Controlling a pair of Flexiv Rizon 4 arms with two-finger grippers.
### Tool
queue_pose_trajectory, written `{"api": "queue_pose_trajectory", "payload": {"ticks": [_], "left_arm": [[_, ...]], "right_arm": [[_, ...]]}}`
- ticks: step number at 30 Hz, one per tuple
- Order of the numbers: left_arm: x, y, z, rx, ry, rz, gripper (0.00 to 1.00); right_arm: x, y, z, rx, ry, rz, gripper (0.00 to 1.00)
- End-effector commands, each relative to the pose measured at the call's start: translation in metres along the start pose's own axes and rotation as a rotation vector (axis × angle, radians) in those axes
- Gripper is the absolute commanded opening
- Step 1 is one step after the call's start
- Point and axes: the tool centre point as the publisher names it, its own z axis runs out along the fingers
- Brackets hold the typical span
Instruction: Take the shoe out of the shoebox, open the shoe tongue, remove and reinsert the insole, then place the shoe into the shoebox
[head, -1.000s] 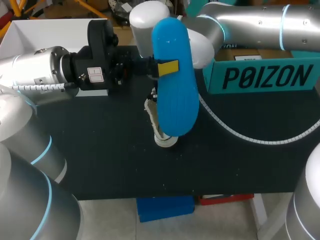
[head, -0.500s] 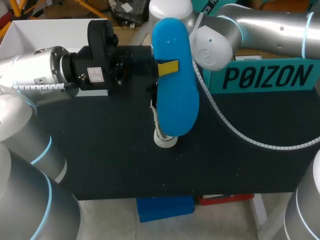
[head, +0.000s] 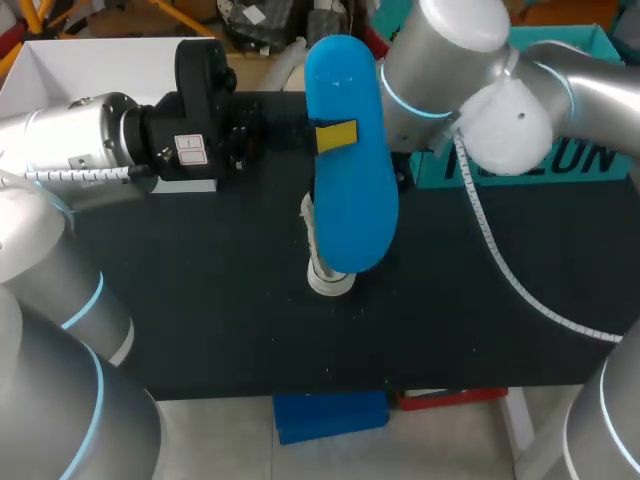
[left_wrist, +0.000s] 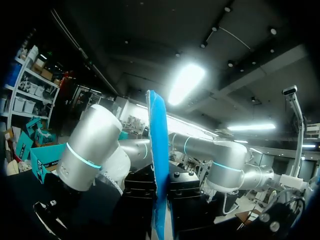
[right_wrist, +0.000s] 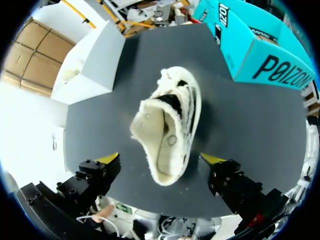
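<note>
My left gripper (head: 337, 135) is shut on a blue insole (head: 348, 165) and holds it in the air over the table's middle. In the left wrist view the insole (left_wrist: 159, 160) stands edge-on between the gripper's dark fingers. Under it on the black table (head: 200, 300) lies the white fuzzy shoe (head: 325, 270), mostly hidden by the insole in the head view. The right wrist view looks straight down on the shoe (right_wrist: 170, 132), its mouth facing up. My right gripper (right_wrist: 160, 159) hangs open above it, its yellow fingertips (right_wrist: 107, 159) spread wide, touching nothing.
The teal shoebox (head: 590, 160) stands at the back right, partly behind my right arm (head: 450, 70); it also shows in the right wrist view as the teal shoebox (right_wrist: 260, 55). A white box (head: 90, 60) sits at the back left.
My right gripper has opened and the right arm has risen away from the shoe, swinging right. The shoe stays on the table. The left arm with the insole has not moved.
</note>
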Motion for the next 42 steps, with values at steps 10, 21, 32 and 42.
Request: {"api": "queue_pose_trajectory", "payload": {"ticks": [10,21,32,42], "left_arm": [[0.0,0.001,0.001,0.002,-0.003,0.002,0.0],[0.0,0.001,0.001,0.002,-0.003,0.002,0.0],[0.0,0.001,0.001,0.002,-0.003,0.002,0.0],[0.0,0.001,0.001,0.002,-0.003,0.002,0.0]], "right_arm": [[-0.012,-0.008,-0.008,-0.038,0.282,0.034,1.0],[-0.008,0.0,-0.037,-0.115,0.809,0.131,1.0],[0.001,0.01,-0.058,-0.146,1.025,0.128,1.0],[0.009,0.013,-0.063,-0.071,1.098,0.115,1.0]]}}
